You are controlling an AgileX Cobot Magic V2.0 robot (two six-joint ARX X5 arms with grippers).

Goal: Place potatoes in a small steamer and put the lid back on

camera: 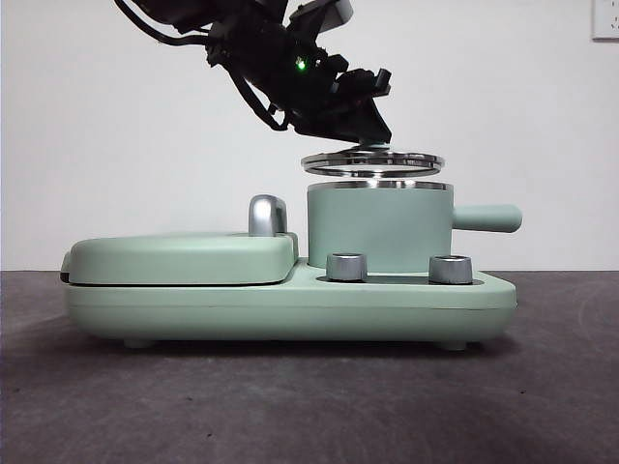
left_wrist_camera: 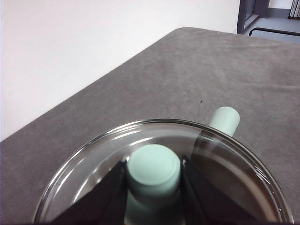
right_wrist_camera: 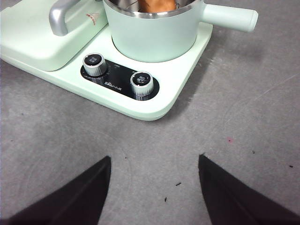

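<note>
The small steamer (camera: 379,227) stands on the right of the mint-green cooker base (camera: 290,304), its side handle (camera: 488,217) pointing right. The potato (right_wrist_camera: 157,4) lies inside the steamer (right_wrist_camera: 154,35), only its orange-brown top showing in the right wrist view. My left gripper (camera: 372,138) is shut on the mint-green knob (left_wrist_camera: 153,169) of the glass lid (camera: 372,161) and holds the lid level, just above the steamer's steel rim. The lid (left_wrist_camera: 234,168) fills the left wrist view, with the handle (left_wrist_camera: 224,120) beyond it. My right gripper (right_wrist_camera: 154,187) is open and empty over the table in front of the cooker.
The flat griddle cover (camera: 179,256) with a chrome handle (camera: 268,215) sits on the left of the base. Two chrome dials (camera: 346,267) (camera: 451,269) stand on the base in front of the steamer. Dark grey table (camera: 309,406) lies all around.
</note>
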